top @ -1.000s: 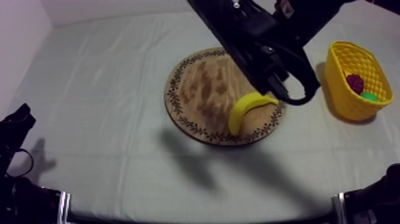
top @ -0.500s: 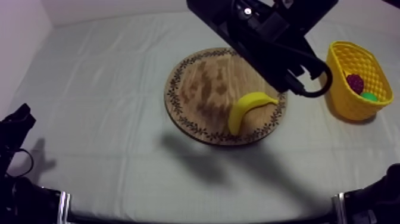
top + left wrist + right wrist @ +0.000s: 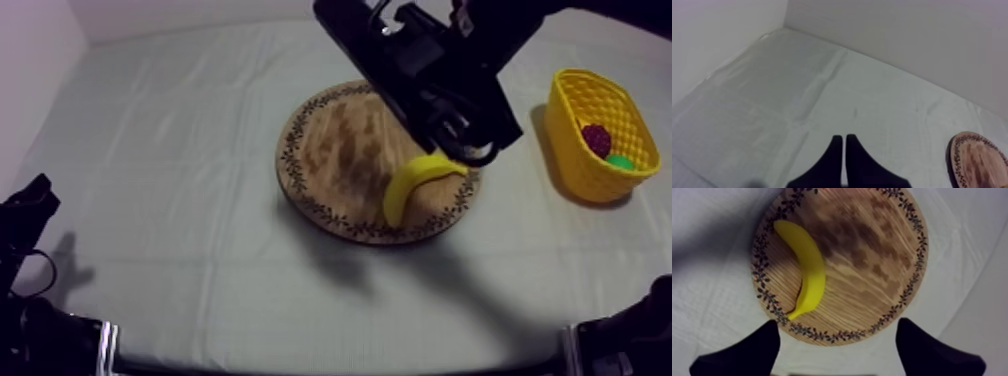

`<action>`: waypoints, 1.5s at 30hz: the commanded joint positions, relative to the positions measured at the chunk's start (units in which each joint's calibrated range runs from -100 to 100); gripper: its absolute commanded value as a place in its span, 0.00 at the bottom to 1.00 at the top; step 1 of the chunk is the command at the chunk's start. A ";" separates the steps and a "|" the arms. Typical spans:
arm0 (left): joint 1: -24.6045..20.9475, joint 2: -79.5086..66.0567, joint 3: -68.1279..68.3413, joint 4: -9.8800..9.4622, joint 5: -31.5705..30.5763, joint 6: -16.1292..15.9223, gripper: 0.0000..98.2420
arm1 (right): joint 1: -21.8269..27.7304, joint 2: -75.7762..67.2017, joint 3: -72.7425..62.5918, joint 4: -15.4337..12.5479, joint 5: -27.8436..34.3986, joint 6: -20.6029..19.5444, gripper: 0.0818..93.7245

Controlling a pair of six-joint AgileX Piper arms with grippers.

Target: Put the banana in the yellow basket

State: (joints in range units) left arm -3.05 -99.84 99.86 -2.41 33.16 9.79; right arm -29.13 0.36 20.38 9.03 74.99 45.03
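Observation:
The yellow banana (image 3: 415, 185) lies curved on the right half of the round wooden board (image 3: 335, 150). My right gripper (image 3: 462, 152) hangs over the board's right side, just above the banana's upper end. In the right wrist view its gripper (image 3: 837, 348) is open, the two black fingers (image 3: 747, 353) wide apart with nothing between them. From there I look straight down on the banana (image 3: 807, 270) and the board (image 3: 872, 263). The yellow basket (image 3: 572, 150) stands at the table's right. My left gripper (image 3: 844, 147) is shut as a narrow wedge over the cloth.
A dark reddish fruit (image 3: 597, 138) and a green one (image 3: 620, 161) lie in the basket. My left arm (image 3: 28, 215) rests low at the left edge. The board's rim (image 3: 977, 157) shows beyond the left fingers. Open cloth lies left of and in front of the board.
My right gripper's fingers have spread from shut to wide open. The arm swung a little right, then back over the banana's upper end. The banana has not moved.

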 commanded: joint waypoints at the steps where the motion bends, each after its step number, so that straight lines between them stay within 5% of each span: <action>1: -0.02 0.02 0.03 -0.01 -0.01 0.01 0.00 | 0.14 1.49 0.60 0.21 -2.01 -0.76 0.80; 27: -0.02 0.02 0.03 -0.01 -0.01 0.01 0.00 | 1.09 21.39 7.65 4.12 -23.04 -3.83 0.81; 45: -0.02 0.02 0.03 -0.01 -0.01 0.01 0.00 | 1.30 28.05 4.55 5.50 -28.57 -3.36 0.79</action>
State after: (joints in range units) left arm -3.05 -99.84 99.86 -2.41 33.16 9.79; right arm -27.72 28.04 24.82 14.90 46.61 41.74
